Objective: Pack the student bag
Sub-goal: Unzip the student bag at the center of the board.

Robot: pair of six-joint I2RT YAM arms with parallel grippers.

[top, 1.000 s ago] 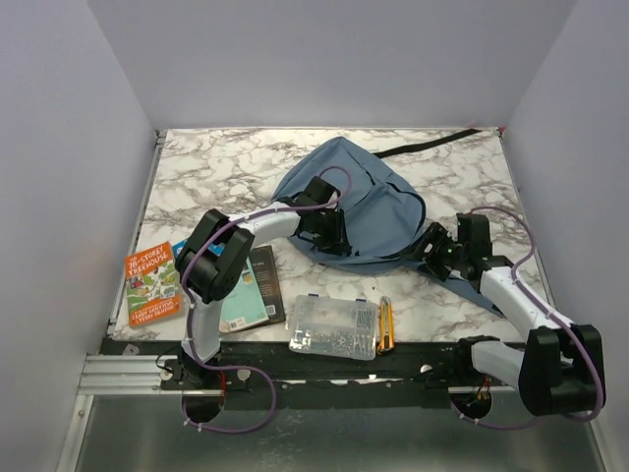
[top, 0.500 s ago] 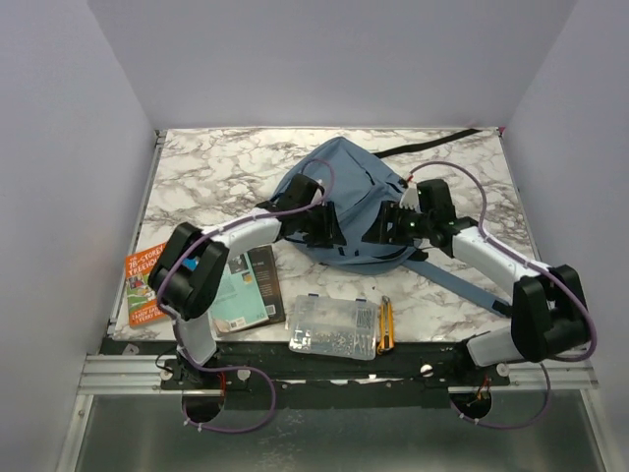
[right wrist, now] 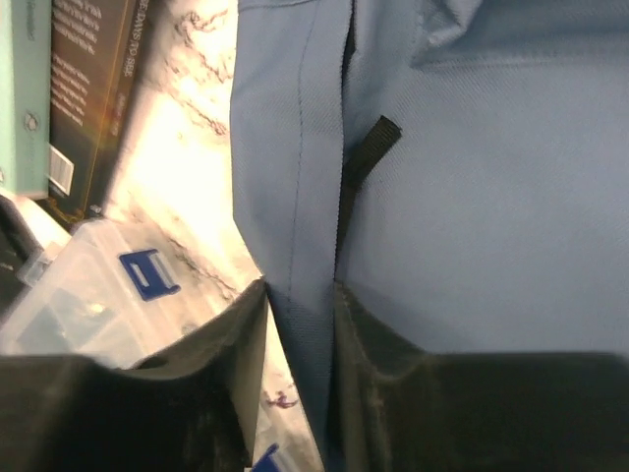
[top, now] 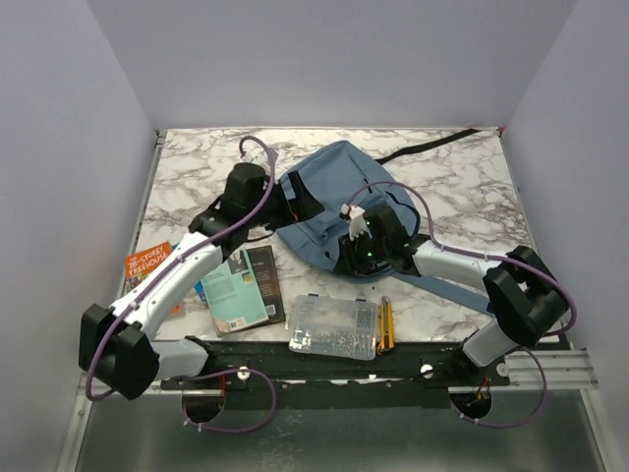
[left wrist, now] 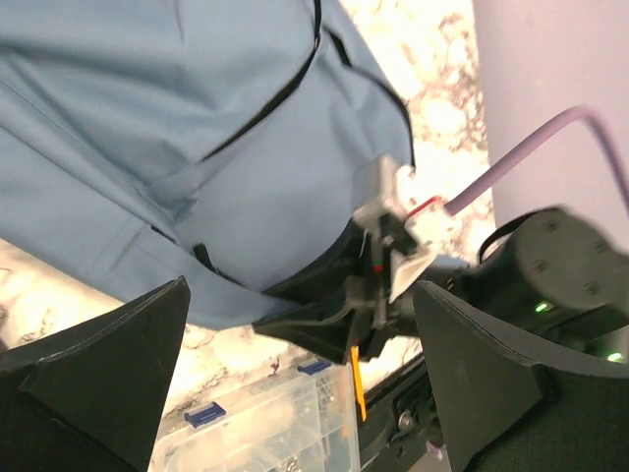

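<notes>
One dusty blue-grey student bag [top: 334,172], right fingers [right wrist: 206,393] pinching its fabric, left fingers [left wrist: 98,364] spread.

Student bag [top: 344,187] on the worktop [top: 197,162], centre, toward the far side. Its strap [top: 432,144] trails to the far right corner.

Left gripper [top: 295,205] at the bag's left edge. Right gripper [top: 351,258] at the bag's near edge, fabric between its fingers.

Along the near edge, left to right: single book [top: 149,275], two books together [top: 246,287], parts box [top: 334,326], cutter [top: 385,324] just beside the box's right side.
</notes>
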